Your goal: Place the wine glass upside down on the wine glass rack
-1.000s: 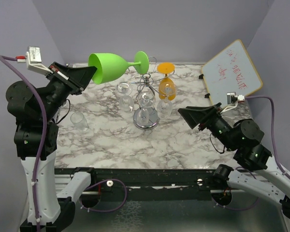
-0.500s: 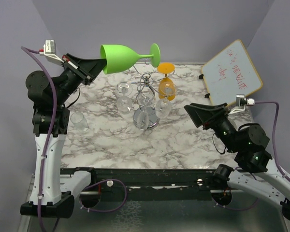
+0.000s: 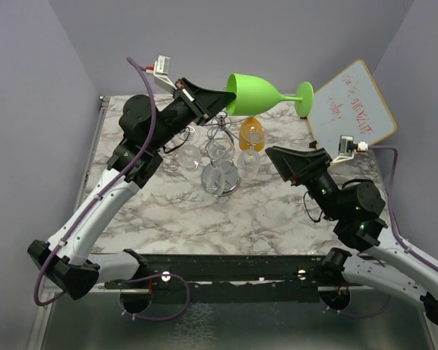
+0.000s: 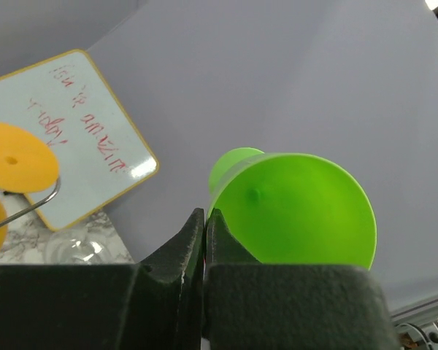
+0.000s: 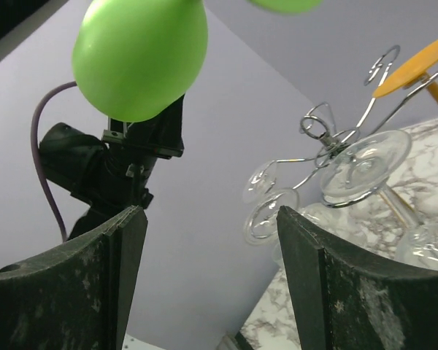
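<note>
So: the left gripper [image 3: 223, 100] is up in the air over the rack [image 3: 219, 182], its jaws pinched tight on the rim of the green glass [image 3: 259, 92]. The left wrist view shows the fingers [image 4: 193, 237] nearly together with only the thin bowl wall between them. The green glass lies on its side, not touching the rack, with its bowl at the gripper and its foot pointing right toward the whiteboard [image 3: 354, 102]. The rack stands mid-table [image 3: 168, 211]. Clear glasses [image 3: 248, 162] hang from it bowl-down, and an orange glass [image 3: 252, 133] hangs on its far right. The right gripper [image 3: 274, 154] hangs just right of the rack, aimed at it, with its jaws spread wide and nothing between them, as the right wrist view shows.
</note>
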`<state>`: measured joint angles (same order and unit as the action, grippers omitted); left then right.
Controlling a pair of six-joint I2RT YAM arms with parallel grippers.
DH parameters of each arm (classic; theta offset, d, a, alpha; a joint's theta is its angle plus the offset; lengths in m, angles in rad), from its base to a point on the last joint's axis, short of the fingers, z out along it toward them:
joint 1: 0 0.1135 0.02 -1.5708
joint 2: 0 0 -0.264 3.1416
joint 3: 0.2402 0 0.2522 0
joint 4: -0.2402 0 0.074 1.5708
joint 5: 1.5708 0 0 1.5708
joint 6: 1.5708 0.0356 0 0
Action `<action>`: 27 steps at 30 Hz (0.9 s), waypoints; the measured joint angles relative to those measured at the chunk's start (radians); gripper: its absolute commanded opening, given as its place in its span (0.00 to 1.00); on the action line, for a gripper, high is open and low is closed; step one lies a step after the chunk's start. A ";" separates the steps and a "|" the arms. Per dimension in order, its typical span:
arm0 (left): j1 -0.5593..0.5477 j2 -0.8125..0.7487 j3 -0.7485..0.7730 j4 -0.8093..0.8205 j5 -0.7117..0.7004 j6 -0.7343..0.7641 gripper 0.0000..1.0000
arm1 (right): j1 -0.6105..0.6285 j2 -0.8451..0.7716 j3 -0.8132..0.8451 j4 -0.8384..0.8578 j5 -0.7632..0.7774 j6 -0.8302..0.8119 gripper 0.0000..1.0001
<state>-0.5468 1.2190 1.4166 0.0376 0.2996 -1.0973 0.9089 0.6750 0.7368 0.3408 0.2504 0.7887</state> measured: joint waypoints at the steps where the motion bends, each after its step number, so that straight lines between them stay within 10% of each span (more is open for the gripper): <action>1: -0.027 0.005 -0.002 0.021 -0.021 0.008 0.00 | 0.000 0.008 0.000 0.017 -0.005 0.018 0.77; 12: -0.268 -0.009 -0.114 0.229 -0.245 0.172 0.00 | 0.000 0.026 -0.012 0.228 -0.007 0.225 0.79; 27: -0.293 -0.156 -0.298 0.415 -0.303 0.269 0.00 | 0.000 0.063 -0.014 0.309 0.177 0.369 0.79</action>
<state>-0.8402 1.0634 1.1183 0.4522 -0.0029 -0.8280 0.9089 0.7383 0.7223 0.6502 0.4274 1.1580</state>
